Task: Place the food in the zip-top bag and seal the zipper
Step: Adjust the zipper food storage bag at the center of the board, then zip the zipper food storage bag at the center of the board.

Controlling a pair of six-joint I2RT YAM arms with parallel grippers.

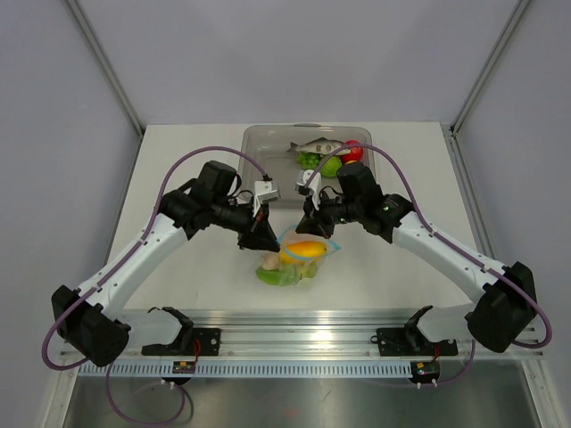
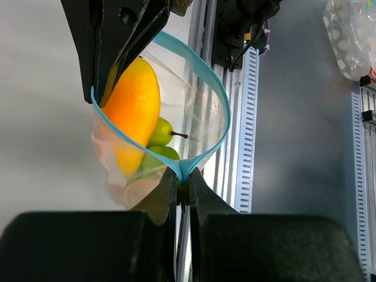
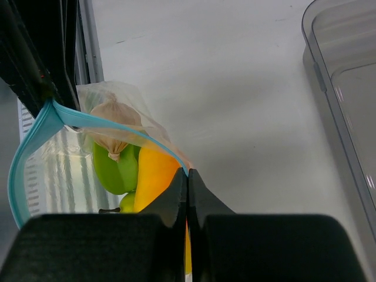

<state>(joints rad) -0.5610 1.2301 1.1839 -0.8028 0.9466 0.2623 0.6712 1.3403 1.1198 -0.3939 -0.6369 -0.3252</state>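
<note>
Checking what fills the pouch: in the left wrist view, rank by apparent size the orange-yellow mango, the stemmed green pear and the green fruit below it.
1. glossy orange-yellow toy mango: clearly largest.
2-3. stemmed green toy pear and green fruit below it: alike, both partly hidden; unranked.

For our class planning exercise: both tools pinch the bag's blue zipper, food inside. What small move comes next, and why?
Probably draw the left tool and right tool slightly apart. The left is shut on one end and the right on the back side of the zipper, which bows open in a loop; the mango sits in the bag. Tension should flatten the mouth for sealing.
</note>
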